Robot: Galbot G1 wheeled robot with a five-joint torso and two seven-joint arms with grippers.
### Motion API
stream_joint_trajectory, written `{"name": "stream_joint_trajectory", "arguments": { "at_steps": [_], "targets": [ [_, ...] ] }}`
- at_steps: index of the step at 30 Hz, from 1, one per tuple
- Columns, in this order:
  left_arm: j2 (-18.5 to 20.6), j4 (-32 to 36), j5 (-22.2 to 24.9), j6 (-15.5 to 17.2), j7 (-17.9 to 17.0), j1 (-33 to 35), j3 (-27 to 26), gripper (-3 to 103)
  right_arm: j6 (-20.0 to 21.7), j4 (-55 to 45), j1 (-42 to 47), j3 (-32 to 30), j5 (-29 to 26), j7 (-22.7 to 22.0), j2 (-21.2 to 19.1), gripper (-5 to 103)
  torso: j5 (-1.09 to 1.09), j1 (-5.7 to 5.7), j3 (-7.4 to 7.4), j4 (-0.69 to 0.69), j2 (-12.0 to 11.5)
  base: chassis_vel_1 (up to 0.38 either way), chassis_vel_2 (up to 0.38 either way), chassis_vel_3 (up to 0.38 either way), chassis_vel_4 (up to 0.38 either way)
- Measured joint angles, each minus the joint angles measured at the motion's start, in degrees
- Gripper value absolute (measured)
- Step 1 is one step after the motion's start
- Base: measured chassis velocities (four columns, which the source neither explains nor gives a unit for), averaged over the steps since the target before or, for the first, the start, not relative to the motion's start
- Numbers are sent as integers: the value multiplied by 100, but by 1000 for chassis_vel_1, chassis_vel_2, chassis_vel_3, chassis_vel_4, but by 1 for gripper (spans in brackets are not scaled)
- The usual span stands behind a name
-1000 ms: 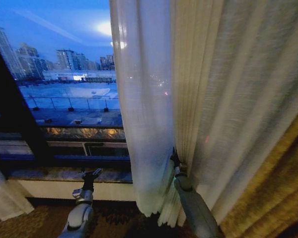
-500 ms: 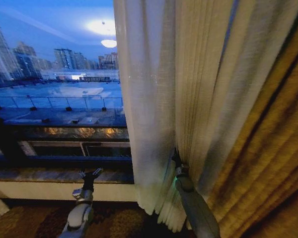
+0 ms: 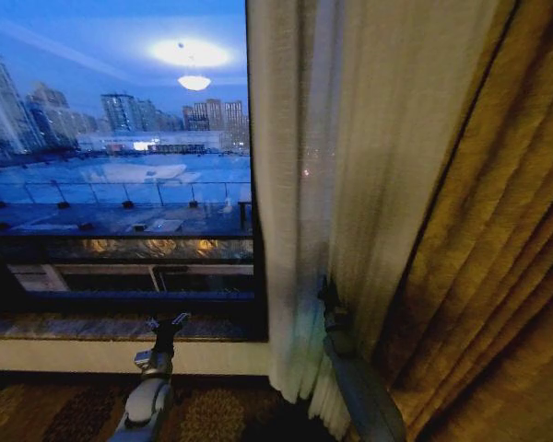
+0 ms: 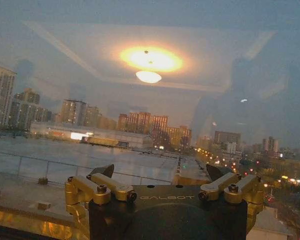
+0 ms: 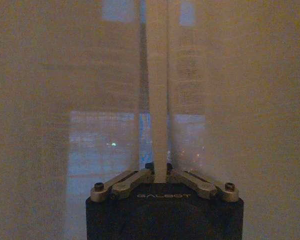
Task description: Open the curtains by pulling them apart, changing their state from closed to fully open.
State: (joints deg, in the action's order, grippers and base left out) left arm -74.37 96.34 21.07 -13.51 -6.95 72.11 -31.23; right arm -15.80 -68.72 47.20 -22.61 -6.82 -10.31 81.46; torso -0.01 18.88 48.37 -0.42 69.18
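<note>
One sheer cream-white panel of the curtains (image 3: 350, 166) hangs bunched at the right of the window, its edge just right of the bare glass. My right gripper (image 3: 328, 296) is low in its folds, shut on a narrow pleat of the curtain (image 5: 160, 100) that runs straight up from between the fingers of the right gripper (image 5: 160, 171). My left gripper (image 3: 169, 322) is held out in front of the bare glass, well left of the panel. In the left wrist view the left gripper (image 4: 160, 175) is open with nothing between its fingers.
A thick golden-brown drape (image 3: 498, 276) hangs right of the sheer panel, touching it. The window (image 3: 120, 184) shows a city at dusk and a ceiling lamp's reflection. A low white sill wall (image 3: 74, 354) runs below it, with patterned carpet (image 3: 55, 414) in front.
The camera has shifted right along the window. The sheer panel's edge has gone right with my right gripper, baring more glass. More golden drape shows. The left arm holds its pose.
</note>
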Motion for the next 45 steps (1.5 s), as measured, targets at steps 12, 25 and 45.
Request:
{"name": "stream_joint_trajectory", "arguments": {
  "at_steps": [12,25,45],
  "targets": [
    [-2,1,0,0,2,0,5,100,346,-455,427,44,-95,-180,-85,24,1,0,0,-4,0,4,8,-3,-2],
    [-1,0,0,0,2,0,6,100,240,-1001,1142,-93,-99,-212,-167,68,1,0,0,-4,0,0,0,0,0],
    [-2,0,0,0,2,0,5,100,120,-1114,1198,-12,171,-251,16,100,1,0,0,-4,0,67,64,-64,-70]
  ]
}}
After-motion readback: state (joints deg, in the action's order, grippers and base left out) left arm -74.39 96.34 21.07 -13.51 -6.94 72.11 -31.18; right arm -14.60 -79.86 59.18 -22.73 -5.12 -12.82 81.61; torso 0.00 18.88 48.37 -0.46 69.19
